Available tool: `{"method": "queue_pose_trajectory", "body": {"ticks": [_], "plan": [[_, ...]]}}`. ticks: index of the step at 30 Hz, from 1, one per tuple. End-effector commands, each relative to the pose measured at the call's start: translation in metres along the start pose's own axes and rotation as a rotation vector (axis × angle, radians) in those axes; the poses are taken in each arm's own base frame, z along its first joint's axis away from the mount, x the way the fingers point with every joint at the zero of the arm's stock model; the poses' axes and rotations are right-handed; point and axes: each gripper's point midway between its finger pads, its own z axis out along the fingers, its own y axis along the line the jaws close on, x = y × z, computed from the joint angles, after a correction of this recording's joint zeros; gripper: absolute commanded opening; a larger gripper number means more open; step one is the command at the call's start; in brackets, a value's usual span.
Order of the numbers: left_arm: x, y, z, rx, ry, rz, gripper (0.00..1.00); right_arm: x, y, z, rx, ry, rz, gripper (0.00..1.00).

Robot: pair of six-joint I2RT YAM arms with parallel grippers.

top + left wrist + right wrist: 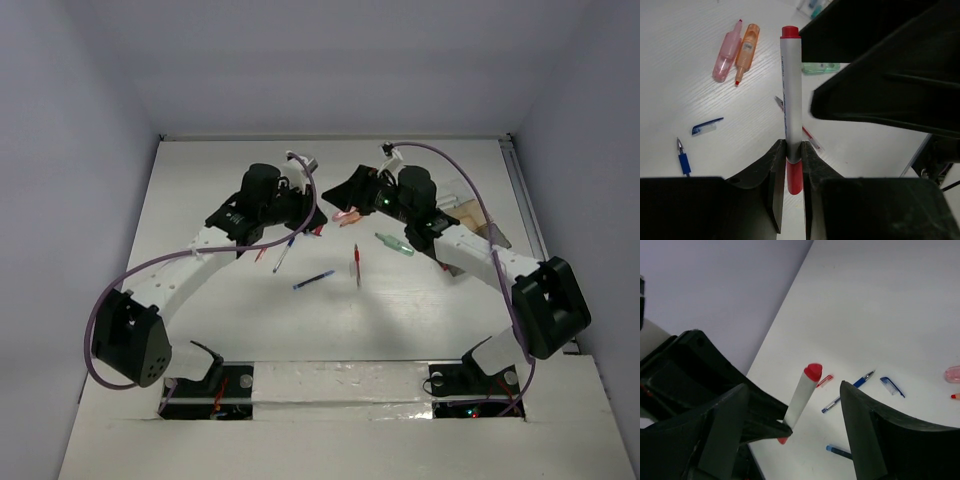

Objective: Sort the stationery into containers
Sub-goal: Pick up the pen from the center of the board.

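**Item in hand.** Red-capped white marker (791, 90), upright at the centre of the left wrist view. It is off the table, pinched near its lower red end by the left gripper (792, 150), whose fingers are pressed tight on the barrel.

**Second gripper.** The right gripper (794, 387) has its fingers spread wide, one on each side of the same marker and touching neither side. This looks like a hand-over being set up, not completed.

**Loose on the table, unsorted.**
- pink highlighter (726, 52) and orange highlighter (746, 47), side by side, upper left of the left wrist view
- green marker (394, 244), right of centre in the top view
- red pen (356, 266) and blue pen (313, 280), centre of the top view
- second blue pen (285, 254), just left of these
- blue cap (706, 126), lying apart, left of the left wrist view

**Containers.** The boxes (447, 214) are mostly hidden behind the right arm, right of centre in the top view; their contents cannot all be told.

**Progress, as judged.** Early. At least one piece is visibly boxed, one marker is in transit, and at least seven pieces remain to be collected.
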Motion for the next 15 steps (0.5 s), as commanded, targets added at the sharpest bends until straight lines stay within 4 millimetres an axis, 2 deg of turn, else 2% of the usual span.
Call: {"method": "queue_pose_trajectory", "body": {"ticks": [1, 2, 4, 5, 6, 7, 9, 10, 11, 13, 15], "plan": [[-0.013, -0.028, -0.007, 0.086, -0.05, 0.041, 0.0, -0.021, 0.027, 0.01, -0.044, -0.062, -0.026, 0.77], [-0.011, -0.033, -0.006, 0.098, -0.042, 0.047, 0.0, -0.021, 0.022, 0.012, -0.016, -0.068, -0.021, 0.72], [-0.012, -0.033, -0.007, 0.093, -0.046, 0.052, 0.0, -0.019, 0.023, 0.014, -0.014, -0.07, -0.01, 0.58], [-0.011, -0.036, -0.007, 0.099, -0.045, 0.057, 0.0, -0.022, 0.024, 0.014, -0.014, -0.087, -0.007, 0.56], [-0.011, -0.036, -0.007, 0.1, -0.046, 0.058, 0.0, -0.021, 0.023, 0.013, -0.012, -0.09, -0.003, 0.48], [-0.012, -0.037, -0.008, 0.101, -0.047, 0.059, 0.0, -0.021, 0.021, 0.012, -0.007, -0.093, 0.006, 0.37], [-0.013, -0.037, -0.009, 0.099, -0.052, 0.059, 0.0, -0.022, 0.019, 0.012, 0.006, -0.106, 0.011, 0.25], [-0.013, -0.037, -0.009, 0.097, -0.053, 0.059, 0.0, -0.022, 0.018, 0.011, 0.01, -0.11, 0.013, 0.13], [-0.014, -0.036, -0.009, 0.094, -0.055, 0.061, 0.0, -0.022, 0.014, 0.01, 0.027, -0.115, 0.019, 0.08], [-0.014, -0.037, -0.01, 0.095, -0.058, 0.062, 0.09, -0.023, 0.012, 0.008, 0.041, -0.127, 0.023, 0.0], [-0.016, -0.037, -0.012, 0.091, -0.066, 0.063, 0.28, -0.025, 0.008, 0.007, 0.066, -0.139, 0.024, 0.0]]}}
